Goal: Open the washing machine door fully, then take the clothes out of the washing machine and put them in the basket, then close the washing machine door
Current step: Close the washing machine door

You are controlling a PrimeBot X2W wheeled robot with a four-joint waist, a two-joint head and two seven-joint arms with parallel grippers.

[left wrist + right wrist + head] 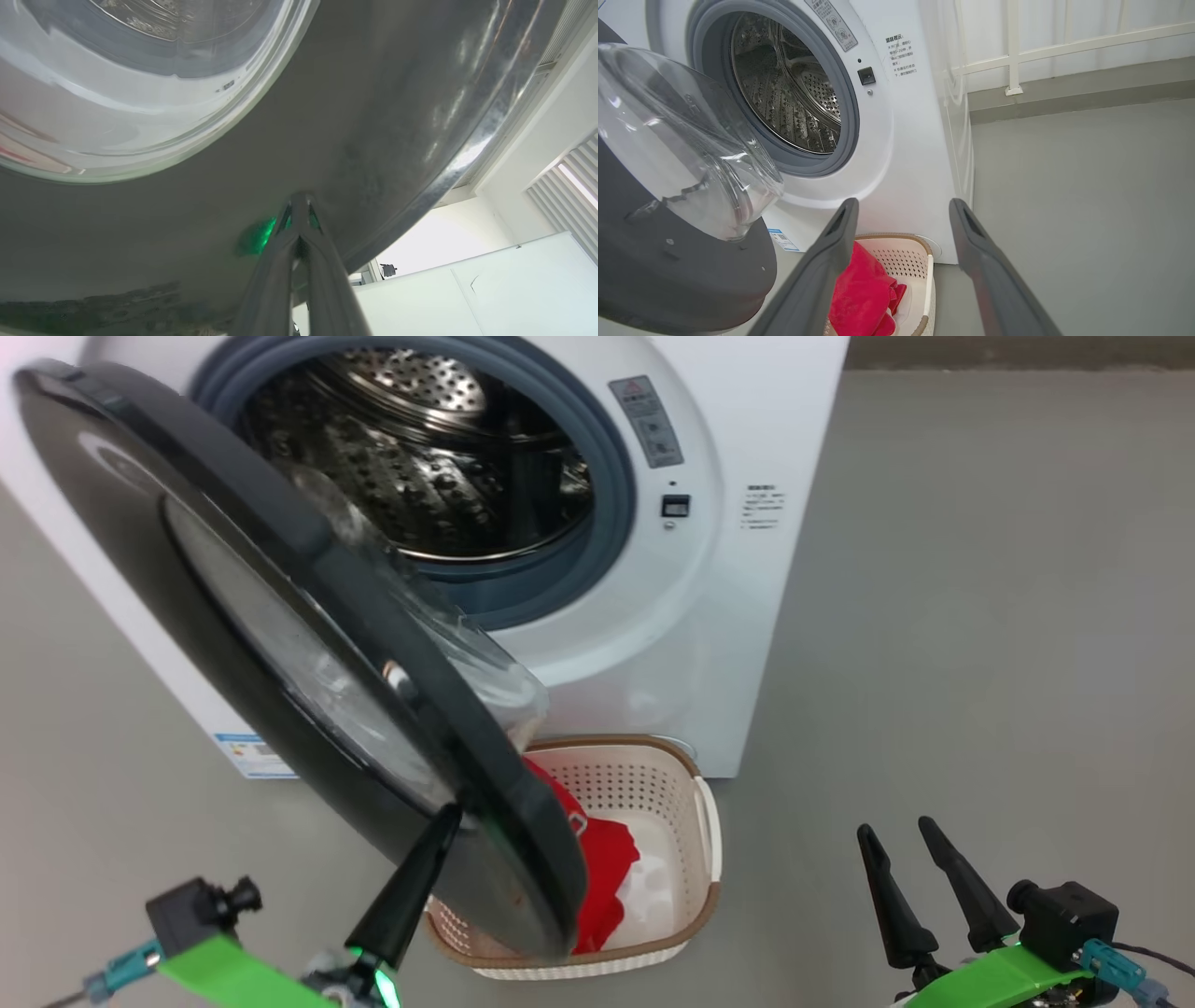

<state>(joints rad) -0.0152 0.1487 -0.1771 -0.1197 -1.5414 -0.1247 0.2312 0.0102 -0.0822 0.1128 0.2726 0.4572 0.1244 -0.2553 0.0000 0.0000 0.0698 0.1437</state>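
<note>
Closest to the lens, at the lower left of the head view, the left gripper [446, 817] has its two dark fingers pressed together into one point. That point touches the outer black face of the door [299, 644] near its lower edge. In the left wrist view the same closed tip [299, 198] rests on the glossy dark rim, with a green glow reflected beside it.

The door is large and round, with a wide black rim around a clear glass bowl [682, 140]. It is swung partly out from the left side of the washer [653, 644]. Seen nearly edge-on, it reads as a long oval running from upper left to lower right. Its black face turns toward the left gripper, and the bowl bulges right, toward the machine.

Behind it, the white washer shows a grey gasket [611, 495] ringing a perforated steel drum [420, 457].

Below, the basket [607, 742] sits on the grey floor [980, 616], just in front of the washer's lower right corner. It is cream with a brown rim and holed sides, and its long axis runs along the machine's front. The door's lower edge overlaps its left part in the head view. Red clothes [602, 868] lie inside, bunched toward the left.

At the lower right, the right gripper [896, 828] hangs above bare floor, fingers spread wide and holding nothing. Its wrist view shows the gap [903, 205] facing the washer front.
</note>
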